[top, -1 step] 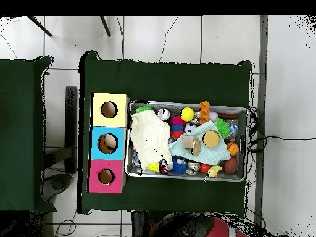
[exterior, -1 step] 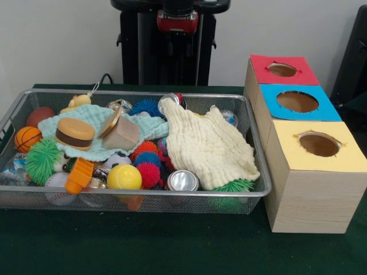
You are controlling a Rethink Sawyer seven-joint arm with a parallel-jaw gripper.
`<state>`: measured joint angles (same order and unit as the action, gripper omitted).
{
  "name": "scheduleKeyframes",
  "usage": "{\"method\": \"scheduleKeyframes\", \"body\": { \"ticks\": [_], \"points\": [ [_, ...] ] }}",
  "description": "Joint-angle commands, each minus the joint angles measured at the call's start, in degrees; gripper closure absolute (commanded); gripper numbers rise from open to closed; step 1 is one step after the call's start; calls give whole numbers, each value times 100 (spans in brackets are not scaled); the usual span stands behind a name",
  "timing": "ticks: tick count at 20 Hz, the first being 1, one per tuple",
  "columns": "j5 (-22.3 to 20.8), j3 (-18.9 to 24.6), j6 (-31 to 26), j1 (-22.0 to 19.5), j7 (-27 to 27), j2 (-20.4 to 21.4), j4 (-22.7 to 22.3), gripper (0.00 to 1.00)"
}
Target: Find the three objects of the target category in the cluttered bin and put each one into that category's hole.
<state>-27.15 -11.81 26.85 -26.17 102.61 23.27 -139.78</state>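
My gripper (exterior, -1 step: 178, 22) hangs beyond the far rim of the silver wire-mesh bin (exterior, -1 step: 259, 189) (finger state: I cannot tell). Targets likely hide under the cream waffle-weave cloth (exterior, -1 step: 209, 149); I should lift it aside first.

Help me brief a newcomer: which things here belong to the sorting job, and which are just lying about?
Job: wire bin, three-hole box, binned toys such as the yellow ball, toy burger and basketball; which ones are targets isn't shown.
Lying about: cream cloth, mint cloth, second green table, floor cable.
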Motion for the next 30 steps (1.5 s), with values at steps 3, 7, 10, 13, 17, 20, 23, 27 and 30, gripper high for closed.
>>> {"method": "scheduleKeyframes", "body": {
  "ticks": [3, 7, 10, 13, 17, 20, 23, 27, 30],
  "points": [
    [-167, 98, -235, -333, 878, -351, 329, 0],
    [-206, 102, -487, -463, 802, -301, 201, 0],
    [-188, 48, -666, -494, 754, -283, 73, 0],
    [-188, 40, -818, -558, 714, -323, -9, 0],
    [-245, -46, -650, -542, 764, -522, -49, 0],
    [-345, -358, 300, -230, 945, -513, -123, 0],
    [-224, -1033, 2409, 450, 1299, -793, -289, 0],
    [31, -1355, 3559, 853, 1588, -1088, -465, 0],
    [51, -1391, 3880, 845, 1567, -1155, -432, 0]
  ]
}}
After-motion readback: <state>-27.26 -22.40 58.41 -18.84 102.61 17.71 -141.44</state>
